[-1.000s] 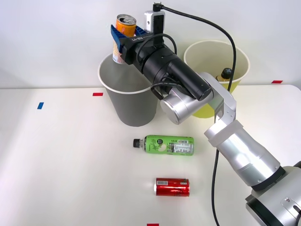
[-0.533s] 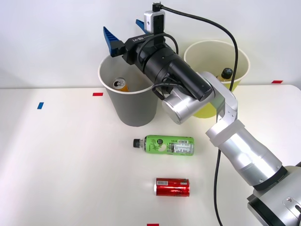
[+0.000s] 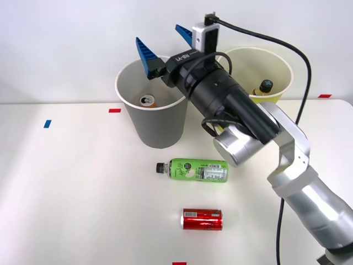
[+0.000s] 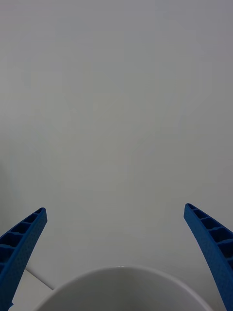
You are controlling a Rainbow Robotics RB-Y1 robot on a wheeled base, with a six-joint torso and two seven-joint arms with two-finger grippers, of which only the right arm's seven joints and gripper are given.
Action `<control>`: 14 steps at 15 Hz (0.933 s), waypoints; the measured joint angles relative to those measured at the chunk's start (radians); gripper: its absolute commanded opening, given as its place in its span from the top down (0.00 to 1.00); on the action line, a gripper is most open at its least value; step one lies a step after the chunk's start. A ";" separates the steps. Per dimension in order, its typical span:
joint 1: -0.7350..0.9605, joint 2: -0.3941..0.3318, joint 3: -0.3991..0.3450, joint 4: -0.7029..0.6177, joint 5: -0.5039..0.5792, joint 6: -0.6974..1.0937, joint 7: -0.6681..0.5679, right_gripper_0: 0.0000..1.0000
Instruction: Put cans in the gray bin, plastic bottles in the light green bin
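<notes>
i've got the right gripper (image 3: pixel 164 43) spread wide, empty, above the gray bin (image 3: pixel 157 124) rim. orange can (image 3: pixel 147 101) sits inside. green bottle (image 3: pixel 193 170) at 6 o'clock of bin, red can (image 3: pixel 202 219) beyond it.

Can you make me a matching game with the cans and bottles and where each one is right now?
Things:
1. orange can
2. red can
3. green-labelled bottle
4. black-capped bottle

Places:
A. lying on the table, nearest the robot
B. inside the light green bin
C. inside the gray bin
D. lying on the table just in front of the gray bin

Pairs: 1-C, 2-A, 3-D, 4-B
</notes>
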 measured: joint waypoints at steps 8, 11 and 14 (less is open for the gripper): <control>0.449 -0.155 -0.061 -0.202 0.045 -0.313 0.014 0.03; 0.614 -0.176 -0.099 -0.204 0.035 -0.440 0.024 0.03; 0.784 -0.182 -0.144 -0.205 0.031 -0.517 0.035 0.03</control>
